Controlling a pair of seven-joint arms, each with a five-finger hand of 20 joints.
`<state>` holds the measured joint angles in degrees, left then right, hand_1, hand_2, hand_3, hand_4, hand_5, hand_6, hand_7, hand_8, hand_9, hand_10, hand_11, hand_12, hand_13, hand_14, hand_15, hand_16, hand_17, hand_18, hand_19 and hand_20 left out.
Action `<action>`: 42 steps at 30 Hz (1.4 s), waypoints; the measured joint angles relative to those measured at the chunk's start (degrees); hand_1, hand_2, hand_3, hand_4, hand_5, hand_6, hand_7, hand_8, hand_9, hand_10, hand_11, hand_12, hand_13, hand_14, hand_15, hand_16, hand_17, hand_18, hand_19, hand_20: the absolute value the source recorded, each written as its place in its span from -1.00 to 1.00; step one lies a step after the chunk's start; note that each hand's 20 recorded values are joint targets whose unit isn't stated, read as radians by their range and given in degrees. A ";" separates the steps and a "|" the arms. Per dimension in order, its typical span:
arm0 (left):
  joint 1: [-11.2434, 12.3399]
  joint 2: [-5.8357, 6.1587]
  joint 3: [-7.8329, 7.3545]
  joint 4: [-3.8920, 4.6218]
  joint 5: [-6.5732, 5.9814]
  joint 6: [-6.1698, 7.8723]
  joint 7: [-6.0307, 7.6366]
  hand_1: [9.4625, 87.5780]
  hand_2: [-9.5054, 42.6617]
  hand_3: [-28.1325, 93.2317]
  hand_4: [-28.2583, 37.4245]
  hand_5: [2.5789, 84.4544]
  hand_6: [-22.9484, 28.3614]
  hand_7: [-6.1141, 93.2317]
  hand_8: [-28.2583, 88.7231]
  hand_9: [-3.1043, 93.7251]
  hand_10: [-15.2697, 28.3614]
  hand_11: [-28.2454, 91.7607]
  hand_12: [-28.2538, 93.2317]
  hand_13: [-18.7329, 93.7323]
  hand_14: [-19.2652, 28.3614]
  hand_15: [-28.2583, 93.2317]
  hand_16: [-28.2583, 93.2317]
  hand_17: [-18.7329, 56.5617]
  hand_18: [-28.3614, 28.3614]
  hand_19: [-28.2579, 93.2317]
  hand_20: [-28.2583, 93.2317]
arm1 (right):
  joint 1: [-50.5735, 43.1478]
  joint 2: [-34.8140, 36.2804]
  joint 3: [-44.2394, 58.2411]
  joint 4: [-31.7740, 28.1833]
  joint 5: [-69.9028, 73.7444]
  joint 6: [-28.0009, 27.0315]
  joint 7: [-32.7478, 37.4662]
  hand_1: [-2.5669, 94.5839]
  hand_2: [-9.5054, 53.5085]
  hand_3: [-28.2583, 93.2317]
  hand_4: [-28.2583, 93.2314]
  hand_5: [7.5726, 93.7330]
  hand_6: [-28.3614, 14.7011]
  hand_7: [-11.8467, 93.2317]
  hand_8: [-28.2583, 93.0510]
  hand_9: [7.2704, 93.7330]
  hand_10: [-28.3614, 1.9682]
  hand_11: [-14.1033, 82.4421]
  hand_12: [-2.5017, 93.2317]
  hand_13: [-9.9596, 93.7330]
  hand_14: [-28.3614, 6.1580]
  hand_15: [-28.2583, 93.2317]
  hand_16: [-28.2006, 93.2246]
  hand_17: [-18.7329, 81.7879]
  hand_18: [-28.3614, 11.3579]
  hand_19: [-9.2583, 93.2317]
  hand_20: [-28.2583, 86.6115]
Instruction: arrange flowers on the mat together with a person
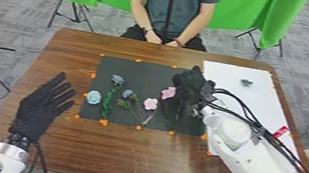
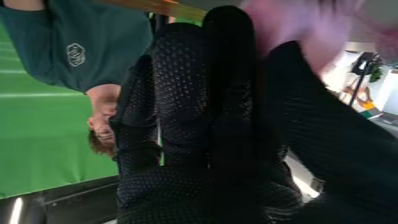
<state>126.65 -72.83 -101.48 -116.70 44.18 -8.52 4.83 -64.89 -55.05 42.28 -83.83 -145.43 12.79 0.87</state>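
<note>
At the left in the head view, the left robot hand [image 1: 44, 108] is wide open, its fingers spread, over the surface [image 1: 78, 145] just outside the dark mat [image 1: 140, 71]. On the mat's left part is the pale blue flower [image 1: 93, 97]; I cannot make out a stem on it. Beside it, the blue flower [image 1: 117, 79] is at the far end of a green stem [image 1: 107, 105], whose leaves blur together. Next comes the small bluish flower [image 1: 127, 93], with thin, leafy stems that are hard to tell apart. Right of that, the light pink flower [image 1: 150, 103] is near the mat's middle, a thin pale stem below it.

Farther right, the pink flower [image 1: 168, 92] is at the right robot hand [image 1: 190, 88], which covers part of the mat's right side. This hand is narrow, thumb and fingers drawn together on the pink flower; the exact grip is hidden. In the right wrist view the petals are blurred beside the fingertips and cut off by the edge.

The white sheet [image 1: 261, 101] is partly hidden by the right arm [image 1: 258, 170]. On its far part is a small dark bluish thing [image 1: 246, 82], too small to identify.
</note>
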 measured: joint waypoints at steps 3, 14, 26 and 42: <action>0.30 0.44 0.06 -0.01 -0.13 0.09 0.23 -0.65 -0.69 0.63 -1.00 -0.35 -0.05 -0.59 -0.67 -0.42 0.19 -0.33 -0.29 -0.28 0.34 -0.34 -0.46 -0.81 0.75 0.12 -0.41 | -0.18 0.29 0.31 -0.56 0.23 -0.66 -0.24 -0.26 -1.00 0.89 -1.00 0.27 0.39 -0.15 -0.68 0.53 0.31 -0.05 -0.31 0.57 0.27 0.47 -0.18 -0.13 -0.54 0.60 0.27; 0.57 1.03 -0.81 -0.15 -0.21 0.21 0.50 -0.65 -0.68 0.62 -1.00 -0.35 -0.05 -0.60 -0.66 -0.42 0.19 -0.34 -0.29 -0.29 0.35 -0.34 -0.46 -0.81 0.75 0.12 -0.41 | -1.67 1.05 3.00 -4.36 2.28 -4.40 1.89 -0.56 -0.72 0.93 -0.89 -0.08 0.09 -0.25 -0.74 0.10 -0.01 0.05 -0.39 0.42 0.09 0.48 -0.20 -0.21 -0.66 0.57 0.28; 1.08 2.83 -1.49 -0.76 -0.61 0.73 1.42 -0.64 -0.65 0.61 -1.00 -0.36 -0.04 -0.61 -0.66 -0.43 0.20 -0.35 -0.29 -0.29 0.35 -0.35 -0.46 -0.82 0.76 0.12 -0.41 | -9.60 4.08 16.90 -20.44 16.77 -12.25 6.95 -0.68 -0.41 0.91 -0.85 -0.19 0.02 -0.39 -0.71 -0.12 -0.22 -0.18 -0.42 0.00 -0.20 0.18 -0.27 -0.36 -0.73 0.29 0.15; 2.36 7.34 -3.21 -1.90 -5.20 2.36 4.47 -0.69 -0.68 0.60 -1.00 -0.35 -0.03 -0.62 -0.66 -0.43 0.21 -0.35 -0.29 -0.29 0.36 -0.36 -0.46 -0.82 0.77 0.12 -0.41 | -34.15 6.99 54.99 -36.28 63.31 -19.48 4.82 -0.67 -0.48 0.80 -0.93 -0.33 -0.03 -0.54 -0.66 -0.34 -0.17 -0.44 -0.44 -0.24 -0.16 -0.24 -0.09 -0.51 -0.72 0.03 -0.03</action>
<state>129.00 -65.49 -104.68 -118.60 38.99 -6.16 9.30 -99.04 -48.05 97.27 -120.12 -82.12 -6.69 5.69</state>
